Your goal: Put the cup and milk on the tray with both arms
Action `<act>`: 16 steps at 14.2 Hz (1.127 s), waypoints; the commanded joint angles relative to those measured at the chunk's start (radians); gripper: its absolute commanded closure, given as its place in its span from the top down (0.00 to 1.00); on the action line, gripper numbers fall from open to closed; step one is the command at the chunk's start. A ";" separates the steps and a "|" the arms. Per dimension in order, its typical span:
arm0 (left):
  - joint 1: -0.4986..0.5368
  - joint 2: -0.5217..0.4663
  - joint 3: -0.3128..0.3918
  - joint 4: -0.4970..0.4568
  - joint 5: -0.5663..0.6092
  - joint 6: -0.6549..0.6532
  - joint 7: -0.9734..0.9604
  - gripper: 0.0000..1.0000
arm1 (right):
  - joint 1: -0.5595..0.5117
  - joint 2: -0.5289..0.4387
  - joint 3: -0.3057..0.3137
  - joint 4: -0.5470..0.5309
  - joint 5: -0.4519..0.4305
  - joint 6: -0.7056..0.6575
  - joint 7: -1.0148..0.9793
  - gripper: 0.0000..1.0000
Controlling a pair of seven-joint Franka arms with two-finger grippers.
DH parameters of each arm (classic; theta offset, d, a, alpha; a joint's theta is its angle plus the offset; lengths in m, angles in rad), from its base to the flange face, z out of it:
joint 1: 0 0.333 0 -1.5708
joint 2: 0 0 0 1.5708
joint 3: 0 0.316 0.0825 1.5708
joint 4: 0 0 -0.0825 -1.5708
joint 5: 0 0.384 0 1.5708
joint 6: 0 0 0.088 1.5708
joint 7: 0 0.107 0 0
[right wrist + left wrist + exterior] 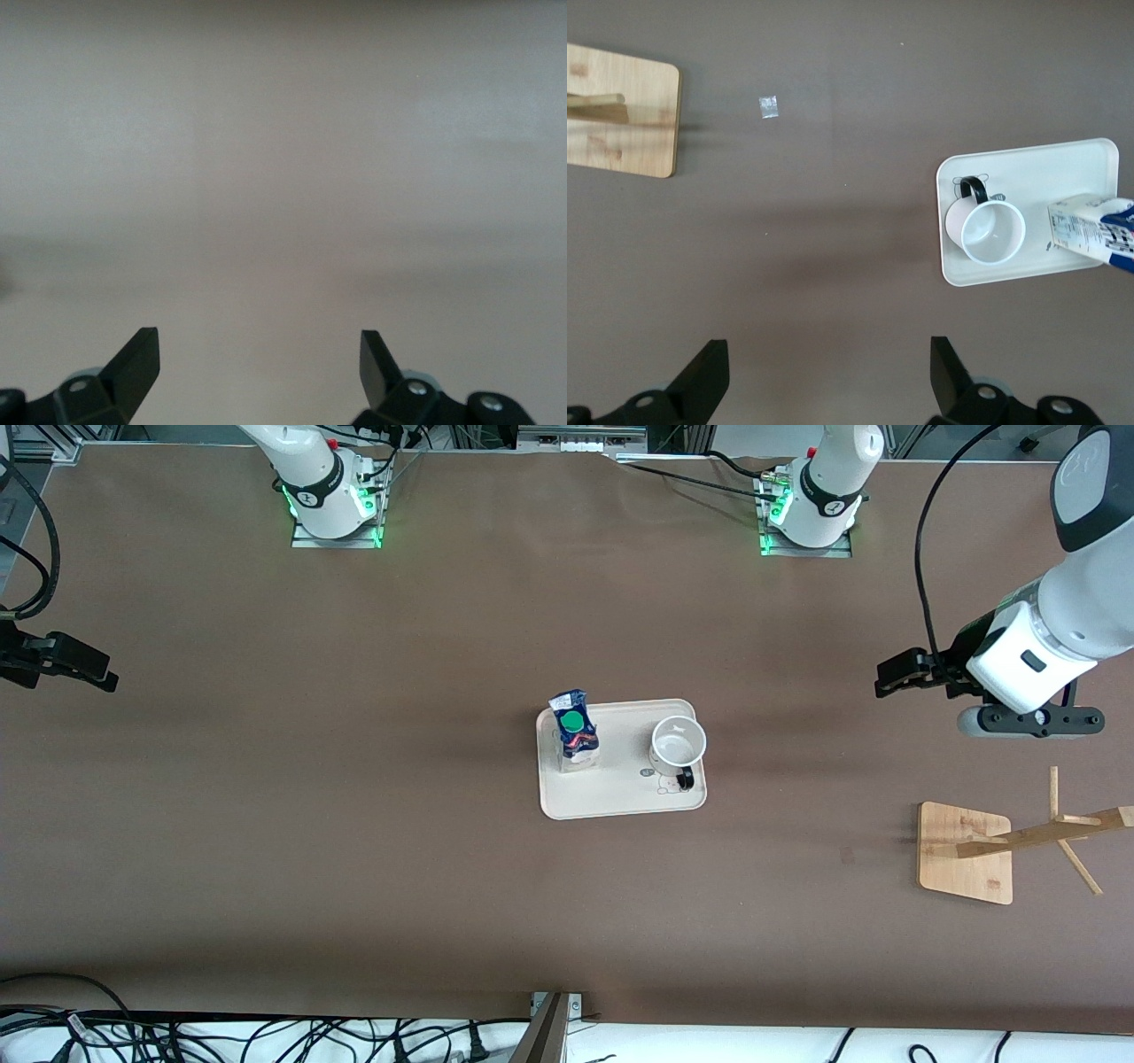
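— Front view: we see the milk point(574, 731) and cup point(679, 746) upright on the tray point(620, 802), mid-bench.

— Both done, we judge. Left gripper point(828, 376) and right gripper point(259, 367), fingers spread and empty, hang over bare bench at their ends; retreat without nudging the tray.

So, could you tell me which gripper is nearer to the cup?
Left. The left gripper hangs open toward its own end of the table, closer to the cup; the right gripper, also open, is much farther away.
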 commanded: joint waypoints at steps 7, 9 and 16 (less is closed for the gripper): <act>-0.016 -0.161 0.145 -0.269 0.088 0.274 0.012 1.00 | 0.000 -0.016 0.005 -0.014 0.011 -0.017 0.015 1.00; -0.017 -0.162 0.137 -0.265 0.090 0.268 0.003 1.00 | 0.000 -0.016 0.005 -0.014 0.011 -0.017 0.015 1.00; -0.007 -0.195 0.111 -0.239 0.081 0.197 -0.026 1.00 | 0.000 -0.016 0.005 -0.014 0.011 -0.019 0.015 1.00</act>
